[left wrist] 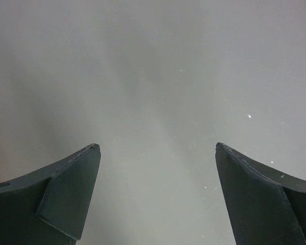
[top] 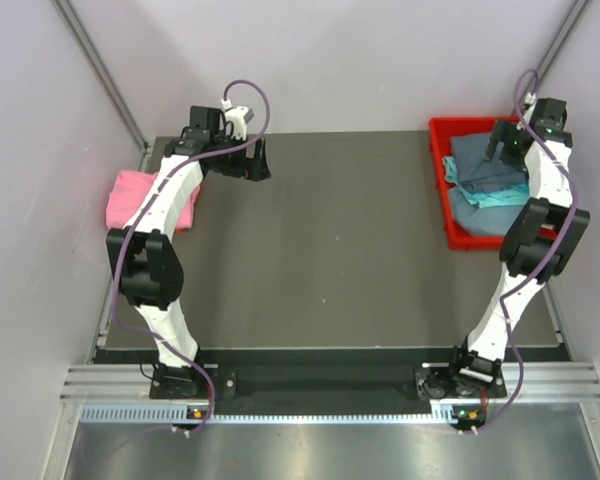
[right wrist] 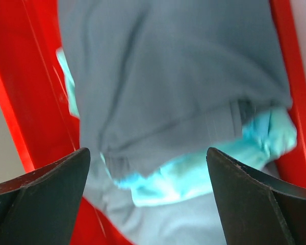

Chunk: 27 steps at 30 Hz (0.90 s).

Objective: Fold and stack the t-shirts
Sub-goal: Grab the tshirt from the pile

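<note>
Right gripper (right wrist: 148, 151): gapes wide, holds nothing, hangs over bin (right wrist: 20, 102). Grey shirt (right wrist: 168, 76) on top, teal shirt (right wrist: 194, 176) beneath. Soft, light, limp; probably best pinched at a raised grey fold. Left gripper (left wrist: 156, 145): wide, empty.

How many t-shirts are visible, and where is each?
4. A pink shirt lies at the table's left edge. Three lie in the red bin: a dark grey shirt on top, a teal shirt beneath, a pale blue shirt lowest. Others may be hidden.
</note>
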Tool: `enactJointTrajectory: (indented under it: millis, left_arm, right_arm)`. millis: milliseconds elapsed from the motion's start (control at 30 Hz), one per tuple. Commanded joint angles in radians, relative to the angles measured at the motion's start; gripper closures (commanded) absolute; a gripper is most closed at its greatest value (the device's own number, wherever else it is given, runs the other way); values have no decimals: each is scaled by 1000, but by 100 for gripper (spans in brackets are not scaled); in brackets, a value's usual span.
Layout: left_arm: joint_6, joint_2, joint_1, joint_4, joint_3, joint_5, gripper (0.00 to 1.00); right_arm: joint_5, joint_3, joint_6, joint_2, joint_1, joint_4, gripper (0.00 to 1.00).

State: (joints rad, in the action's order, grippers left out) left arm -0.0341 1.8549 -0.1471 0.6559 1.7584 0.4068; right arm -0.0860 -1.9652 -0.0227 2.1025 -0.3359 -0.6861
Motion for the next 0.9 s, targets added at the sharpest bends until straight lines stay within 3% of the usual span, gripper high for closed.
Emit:
enactJointTrajectory:
  millis: [0,367,567,667,700,800,867]
  left_arm:
    - [-3,10,-6,-32,-7,-54,1]
    - [5,56,-16,-39,50,-91,1]
    - [-10,70,-22,-42,64,-105,5]
    - [-15,72,-22,-39,67,-102,10]
    - [-10,75,-22,-38,67,-100,11]
    - [-10,81,-26,-41,69,-102,11]
    - [-9,86,-31,-42,70,-112,11]
  right_arm:
    - [-28,-126,-6,46,6,60,4]
    - [83,-204,90,194,61,100,7]
    - [181,-205,136,235,83,112,16]
    - [189,-199,152,231,89,115,47]
    - [192,-196,155,228,92,114,64]
    - [204,-198,156,206,95,114,100]
    - [209,-199,155,170,94,118,100]
